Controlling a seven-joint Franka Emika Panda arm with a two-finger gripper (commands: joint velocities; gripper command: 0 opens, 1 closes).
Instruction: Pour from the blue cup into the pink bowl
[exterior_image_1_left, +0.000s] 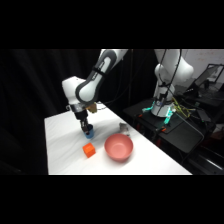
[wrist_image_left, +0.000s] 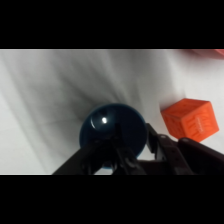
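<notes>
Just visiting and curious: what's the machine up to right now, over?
Pincer down at small bright blue cup, grip unclear. Cup on table. Wide salmon-pink bowl waiting. Small orange cube beside the cup.

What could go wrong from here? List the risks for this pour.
1. The small bright blue cylindrical cup sits under the gripper; if the grip is off-centre, it may tip on lifting.
2. The small orange cube lies in front of the cup, left of the wide salmon-pink bowl; a low carry could knock it.
3. The small grey block stands close behind the bowl, so overshooting could hit it.
</notes>
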